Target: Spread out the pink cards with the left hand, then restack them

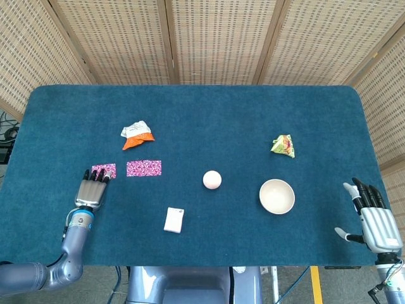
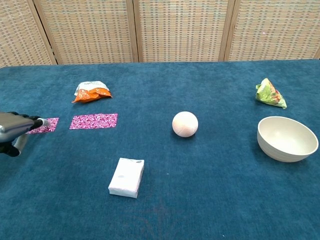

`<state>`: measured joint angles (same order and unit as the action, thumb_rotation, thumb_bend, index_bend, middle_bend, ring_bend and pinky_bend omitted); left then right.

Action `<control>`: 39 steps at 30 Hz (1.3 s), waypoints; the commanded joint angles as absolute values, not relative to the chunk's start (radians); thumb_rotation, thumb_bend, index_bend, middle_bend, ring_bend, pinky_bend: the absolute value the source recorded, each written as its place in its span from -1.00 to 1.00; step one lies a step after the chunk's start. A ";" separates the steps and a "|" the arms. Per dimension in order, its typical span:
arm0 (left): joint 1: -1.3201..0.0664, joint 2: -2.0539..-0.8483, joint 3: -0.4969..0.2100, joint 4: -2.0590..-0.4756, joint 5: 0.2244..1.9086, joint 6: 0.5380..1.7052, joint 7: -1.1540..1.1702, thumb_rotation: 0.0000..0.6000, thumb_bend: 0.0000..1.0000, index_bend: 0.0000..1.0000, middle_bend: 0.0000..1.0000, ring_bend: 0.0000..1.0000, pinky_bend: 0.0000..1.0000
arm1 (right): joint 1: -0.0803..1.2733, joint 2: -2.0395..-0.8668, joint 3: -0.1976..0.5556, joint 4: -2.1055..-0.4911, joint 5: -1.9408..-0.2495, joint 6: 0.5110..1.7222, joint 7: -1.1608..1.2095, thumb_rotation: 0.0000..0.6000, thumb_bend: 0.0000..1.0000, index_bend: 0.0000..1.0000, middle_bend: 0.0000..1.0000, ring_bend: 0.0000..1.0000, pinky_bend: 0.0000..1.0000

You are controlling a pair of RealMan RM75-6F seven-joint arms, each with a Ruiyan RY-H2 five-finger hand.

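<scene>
While the left hand [image 1: 91, 190] lies flat near the table's left edge, its fingertips [image 1: 101, 175] press on one pink card [image 1: 105, 170], fingers stretched out side by side, nothing gripped. That card sits apart from the rest of the pink cards [image 1: 143, 168], which lie just right of it with a strip of blue table [image 1: 209, 114] showing between them. Orange and white snack bag [image 1: 137, 134] is just behind the cards. Tissue pack [image 1: 173, 220] is nearer the front edge, ball [image 1: 212, 180] mid-table, bowl [image 1: 276, 196] to the right of it, green snack bag [image 1: 283, 145] behind the bowl. Right hand [image 1: 372, 215] is at the right front corner, fingers extended and slightly apart, thumb out, holding nothing
</scene>
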<state>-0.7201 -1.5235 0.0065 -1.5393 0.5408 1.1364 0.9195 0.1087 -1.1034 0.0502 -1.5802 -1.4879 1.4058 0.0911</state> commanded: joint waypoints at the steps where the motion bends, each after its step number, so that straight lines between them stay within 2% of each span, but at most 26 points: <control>1: -0.736 -1.493 -0.037 -1.611 0.586 1.148 0.890 1.00 0.78 -0.95 -1.00 -1.00 -1.00 | 0.107 -1.105 0.052 -1.579 -1.489 1.410 0.094 1.00 -0.74 -0.82 -1.00 -1.00 -1.00; 7: -0.773 -1.502 -0.084 -1.677 0.582 1.171 0.918 1.00 0.77 -0.95 -1.00 -1.00 -1.00 | 0.106 -1.102 0.050 -1.581 -1.489 1.409 0.101 1.00 -0.74 -0.82 -1.00 -1.00 -1.00; 14: -0.823 -1.599 -0.122 -1.627 0.511 1.190 0.977 1.00 0.77 -0.95 -1.00 -1.00 -1.00 | 0.104 -1.093 0.050 -1.581 -1.489 1.410 0.125 1.00 -0.74 -0.82 -1.00 -1.00 -1.00; 22: -0.853 -1.684 -0.130 -1.534 0.456 1.183 1.018 1.00 0.77 -0.95 -1.00 -1.00 -1.00 | 0.108 -1.089 0.054 -1.570 -1.477 1.396 0.153 1.00 -0.74 -0.82 -1.00 -1.00 -1.00; 39: -0.866 -1.742 -0.133 -1.409 0.398 1.145 1.044 1.00 0.77 -0.95 -1.00 -1.00 -1.00 | 0.110 -1.089 0.053 -1.566 -1.477 1.389 0.168 1.00 -0.74 -0.82 -1.00 -1.00 -1.00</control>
<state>-0.8661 -1.7392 -0.1344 -1.4120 0.4001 1.1475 1.0430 0.1102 -1.0888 0.0530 -1.5657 -1.4772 1.3886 0.1675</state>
